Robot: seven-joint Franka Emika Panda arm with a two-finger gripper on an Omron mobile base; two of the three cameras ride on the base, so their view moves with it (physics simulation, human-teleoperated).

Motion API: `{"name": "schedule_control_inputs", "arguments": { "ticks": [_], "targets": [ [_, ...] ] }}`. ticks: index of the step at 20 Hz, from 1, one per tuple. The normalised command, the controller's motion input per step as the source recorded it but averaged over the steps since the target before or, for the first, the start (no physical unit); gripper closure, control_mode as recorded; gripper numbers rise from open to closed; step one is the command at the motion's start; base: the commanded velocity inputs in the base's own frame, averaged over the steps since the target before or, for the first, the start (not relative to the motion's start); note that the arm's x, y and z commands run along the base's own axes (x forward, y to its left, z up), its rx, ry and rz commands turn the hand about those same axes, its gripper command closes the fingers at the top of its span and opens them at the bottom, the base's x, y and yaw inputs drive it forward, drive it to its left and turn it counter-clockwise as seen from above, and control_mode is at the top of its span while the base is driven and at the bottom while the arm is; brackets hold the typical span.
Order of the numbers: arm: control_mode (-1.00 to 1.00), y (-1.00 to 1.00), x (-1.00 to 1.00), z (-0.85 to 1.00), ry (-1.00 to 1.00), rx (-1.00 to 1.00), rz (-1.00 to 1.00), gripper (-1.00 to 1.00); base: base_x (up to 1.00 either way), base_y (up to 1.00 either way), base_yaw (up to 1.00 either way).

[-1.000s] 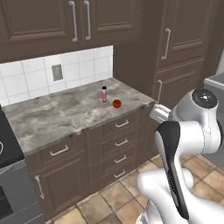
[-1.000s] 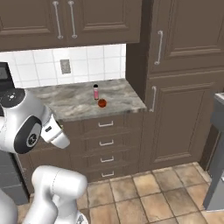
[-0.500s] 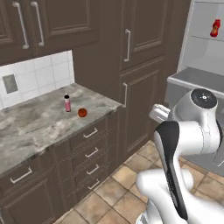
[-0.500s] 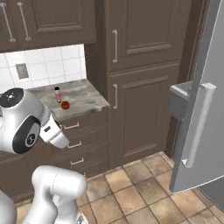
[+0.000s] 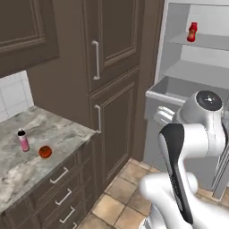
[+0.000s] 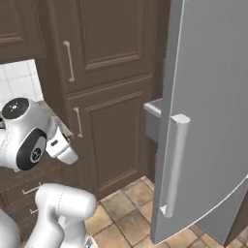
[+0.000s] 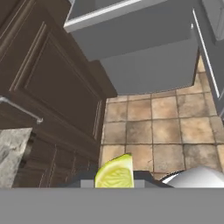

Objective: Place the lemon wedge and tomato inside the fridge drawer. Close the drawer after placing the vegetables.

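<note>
Dark brown cabinets run along the wall beside an open fridge, over a tan tiled floor, and I am carrying the lemon wedge toward the fridge drawer, which stands pulled out with its pale grey front panel facing me in the hand view. My jaws are nearly closed and pinch the wedge between them; its yellow-green flesh shows just above the fingertips at the bottom of the hand view. To finish this step well, I judge I should bring the hand up and over the drawer's front edge, so that the wedge hangs above the open box rather than in front of the panel, and only then let go, low enough that it does not bounce out. I would also keep my elbow clear of the open fridge door, which stands close on my right. On the marble counter sits the tomato, just beside a slim pink bottle, well apart from the drawer, so a second trip is needed. A red sauce bottle stands on an upper fridge shelf.
</note>
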Motion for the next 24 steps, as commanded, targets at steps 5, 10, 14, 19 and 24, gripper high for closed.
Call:
{"name": "schedule_control_inputs", "arguments": {
  "ticks": [5,10,14,19,24],
  "targets": [
    [1.00,0.00,0.00,0.00,0.00,0.00,0.00,1.00,0.08,0.47,-0.48],
    [1.00,0.00,0.00,0.00,0.00,0.00,0.00,1.00,0.13,0.70,-0.55],
    [1.00,0.00,0.00,0.00,0.00,0.00,0.00,1.00,0.94,0.54,-0.42],
    [1.00,0.00,0.00,0.00,0.00,0.00,0.00,1.00,0.92,0.03,-0.25],
    [1.00,0.00,0.00,0.00,0.00,0.00,0.00,1.00,0.64,-0.23,-0.11]
  ]
}}
